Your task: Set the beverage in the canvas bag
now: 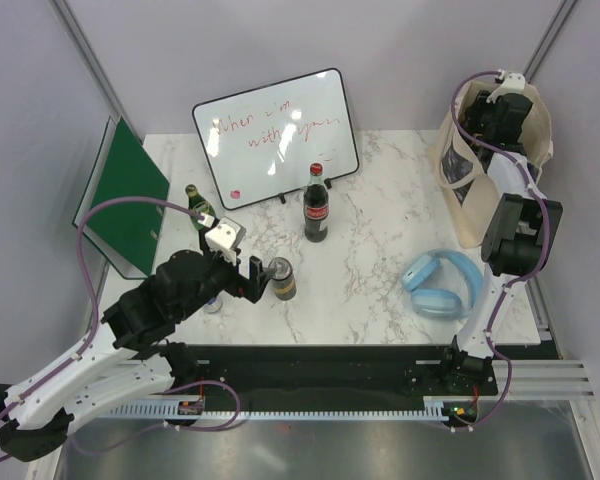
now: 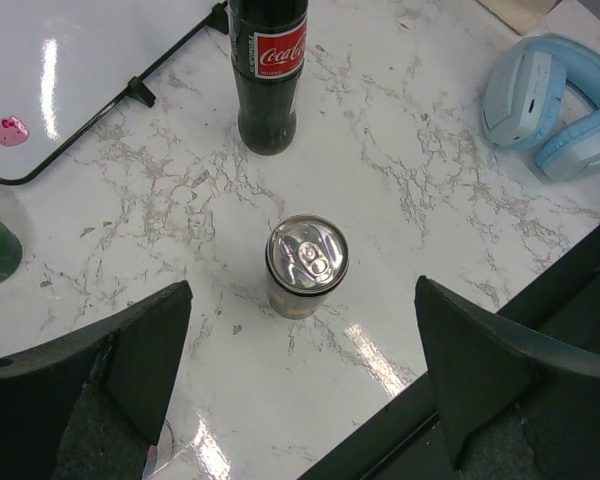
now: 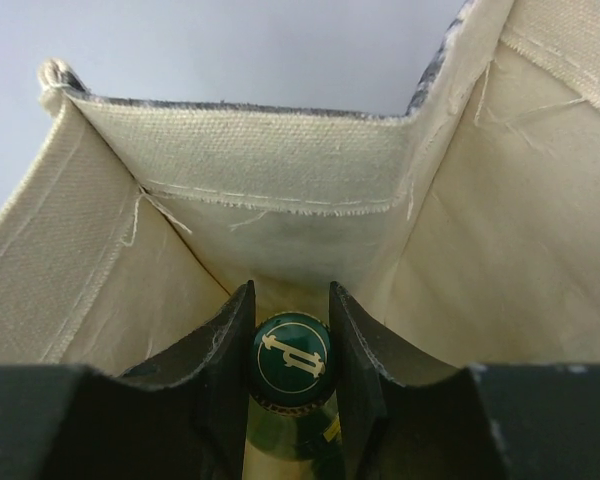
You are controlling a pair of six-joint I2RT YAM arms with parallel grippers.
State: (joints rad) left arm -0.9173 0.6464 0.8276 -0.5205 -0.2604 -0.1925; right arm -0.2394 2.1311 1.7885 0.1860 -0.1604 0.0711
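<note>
While the right gripper (image 3: 290, 300) pinches a bottle (image 3: 292, 362) inside the canvas bag (image 3: 280, 160), the left gripper (image 2: 302, 298) gapes empty above a can (image 2: 307, 255) by the surface's (image 2: 400, 150) near edge.

Room lies all round the can (image 2: 307, 262); canvas bag (image 3: 280, 160) walls crowd the right hand (image 3: 291, 310).

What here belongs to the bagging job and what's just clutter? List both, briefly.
Job: bag; green bottle held inside it; cola bottle; can; second green bottle on the table.

Lying about: whiteboard; headphones; green folder.
</note>
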